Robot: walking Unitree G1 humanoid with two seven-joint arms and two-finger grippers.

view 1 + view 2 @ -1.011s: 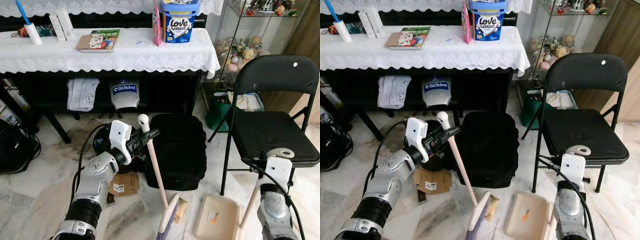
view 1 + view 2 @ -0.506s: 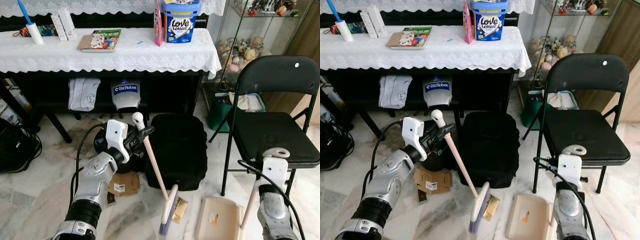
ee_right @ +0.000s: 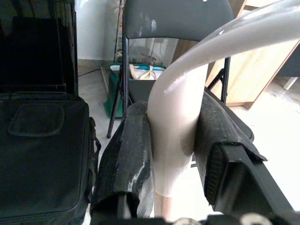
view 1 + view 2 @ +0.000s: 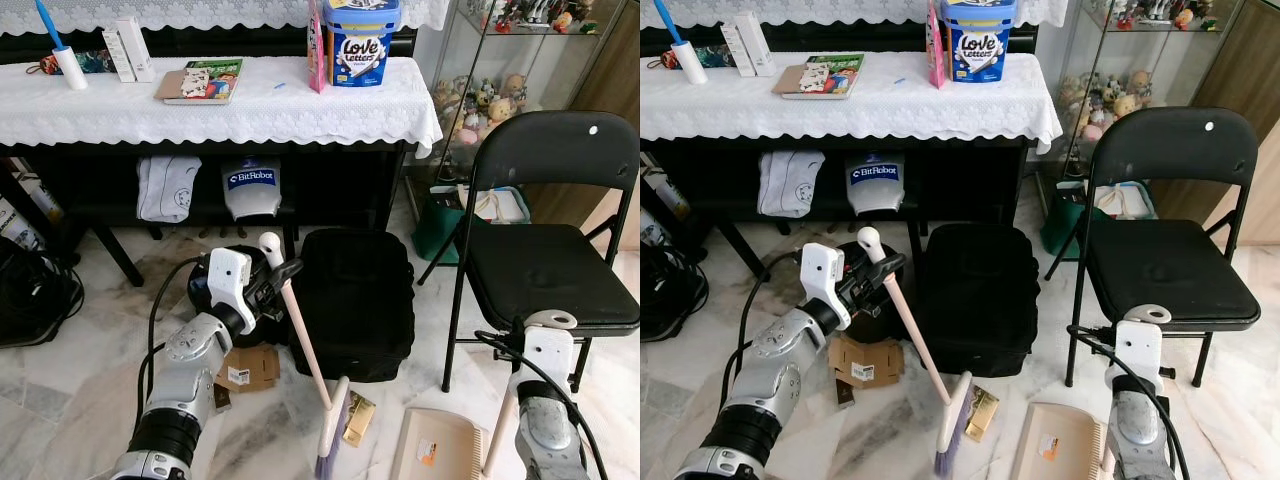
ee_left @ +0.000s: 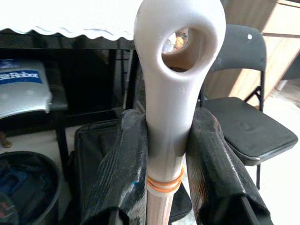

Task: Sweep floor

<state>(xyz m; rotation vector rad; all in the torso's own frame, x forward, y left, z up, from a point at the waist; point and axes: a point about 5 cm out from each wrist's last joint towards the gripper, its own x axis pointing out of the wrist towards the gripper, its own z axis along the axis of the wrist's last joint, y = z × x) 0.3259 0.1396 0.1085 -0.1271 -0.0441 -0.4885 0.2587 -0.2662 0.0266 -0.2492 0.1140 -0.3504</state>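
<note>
L gripper is clenched on the broom handle, just below its looped top end; the wrist view shows both black fingers pressed against the pale shaft w/ an orange band just under them. The broom slants down to the robot's right, bristle head on the marble floor in front of the black bag. Bristle tips are cut off by the frame edge in the left eye view.

R gripper is clamped around the dustpan handle, a pale curved tube; the fingers sit either side of it. The dustpan lies flat on the floor to the right of the broom head, its front part cut off at the bottom edge. A small orange mark sits on the pan, too small to make out.

A gold wrapper lies on the floor just beside the bristles, between broom & dustpan. A piece of cardboard lies near the L arm, partly hidden by it.

The black folding chair stands behind the R arm. The table w/ white lace cloth is behind, carrying a blue tub & a book.
</note>
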